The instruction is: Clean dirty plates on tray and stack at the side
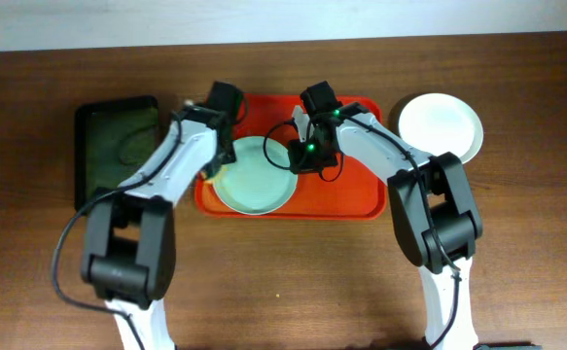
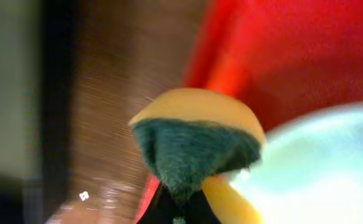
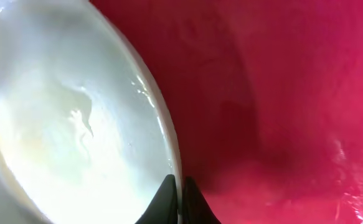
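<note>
Two plates are in view. One blue-green plate [image 1: 254, 177] lies on the left part of the tray [image 1: 356, 199]. One white plate [image 1: 441, 126] sits on the desk [image 1: 526, 243], right of the tray.

Left end effector [image 2: 178, 208] is clamped on a sponge [image 2: 193, 140] at the blue-green plate's left rim. Right end effector [image 3: 177, 200] is narrow, pinching that plate's right rim.

The blue-green plate is judged rigid, light, breakable and slick where glossy. Take hold at the rim only, squeeze firmly and keep it level.
</note>
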Robot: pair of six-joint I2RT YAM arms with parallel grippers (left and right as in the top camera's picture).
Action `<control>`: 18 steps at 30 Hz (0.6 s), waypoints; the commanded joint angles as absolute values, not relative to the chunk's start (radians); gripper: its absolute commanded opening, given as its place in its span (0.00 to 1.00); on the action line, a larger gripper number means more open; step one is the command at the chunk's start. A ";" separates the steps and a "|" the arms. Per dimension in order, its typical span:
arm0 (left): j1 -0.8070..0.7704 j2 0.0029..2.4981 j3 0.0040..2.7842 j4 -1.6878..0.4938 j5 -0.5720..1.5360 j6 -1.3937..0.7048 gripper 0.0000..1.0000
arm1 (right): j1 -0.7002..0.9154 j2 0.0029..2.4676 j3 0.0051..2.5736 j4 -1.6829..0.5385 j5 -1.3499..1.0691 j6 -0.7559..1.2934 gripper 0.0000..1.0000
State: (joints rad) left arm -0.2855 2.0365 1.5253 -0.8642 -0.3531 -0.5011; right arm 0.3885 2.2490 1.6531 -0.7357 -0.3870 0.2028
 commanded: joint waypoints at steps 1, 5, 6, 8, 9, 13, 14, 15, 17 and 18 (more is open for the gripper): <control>-0.212 1.901 1.541 -0.855 -0.471 -0.492 0.00 | 0.372 2.290 1.640 -0.754 -0.296 0.188 0.04; -0.016 1.889 1.541 -0.823 -0.282 -0.493 0.00 | 0.372 2.290 1.640 -0.754 -0.296 0.188 0.04; 0.027 1.890 1.541 -0.816 -0.247 -0.493 0.00 | 0.372 2.290 1.640 -0.754 -0.296 0.188 0.04; 0.127 1.900 1.540 -0.792 -0.194 -0.503 0.00 | 0.372 2.290 1.640 -0.751 -0.296 0.188 0.04; 0.157 1.909 1.540 -0.786 -0.186 -0.504 0.00 | 0.372 2.290 1.640 -0.751 -0.296 0.188 0.04; 0.210 2.015 1.540 -0.765 -0.151 -0.503 0.00 | 0.372 2.290 1.640 -0.751 -0.296 0.189 0.04; 0.210 2.057 1.540 -0.756 -0.123 -0.503 0.00 | 0.372 2.290 1.640 -0.751 -0.296 0.189 0.04; 0.210 2.077 1.540 -0.751 -0.114 -0.503 0.00 | 0.372 2.290 1.640 -0.751 -0.296 0.188 0.04; 0.210 2.090 1.540 -0.744 -0.112 -0.503 0.26 | 0.372 2.290 1.640 -0.751 -0.295 0.188 0.04; 0.212 2.086 1.547 -0.750 -0.111 -0.503 0.42 | 0.372 2.290 1.640 -0.750 -0.291 0.188 0.04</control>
